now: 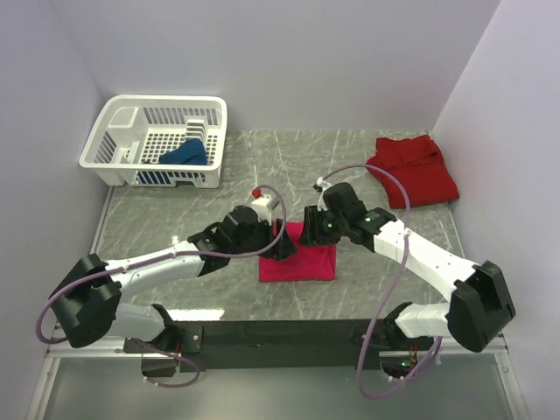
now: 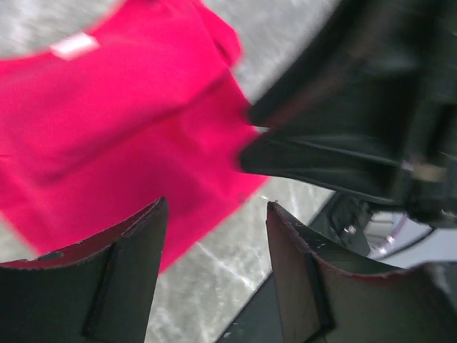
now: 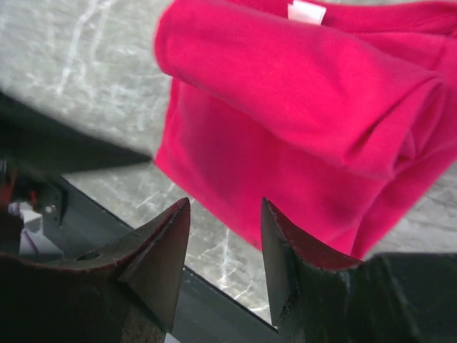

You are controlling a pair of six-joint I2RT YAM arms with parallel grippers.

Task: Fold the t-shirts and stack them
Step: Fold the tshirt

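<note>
At the far left, a white lattice basket (image 1: 103,131) holds the dark blue t-shirt (image 1: 185,155), bunched up and unfolded. On the grey marbled table (image 1: 157,210) toward the middle, the left gripper (image 2: 214,271) hovers over the left edge of the magenta t-shirt (image 1: 302,264), its jaws apart with nothing between them. That shirt lies as a folded rectangle near the front centre of the table. The right gripper (image 3: 225,264) hangs over its far edge, close beside the left one, jaws likewise apart and empty. At the far right, well apart from the rest, the darker red t-shirt (image 1: 413,171) lies loosely folded.

The cloth looks light, soft and limp. It should sag and unfold if lifted by one point, so the folded bundle is best pinched through all layers at an edge or corner, with one hold on each side.

A small white neck label (image 3: 307,12) shows on the magenta shirt, but nothing on it can be read.
</note>
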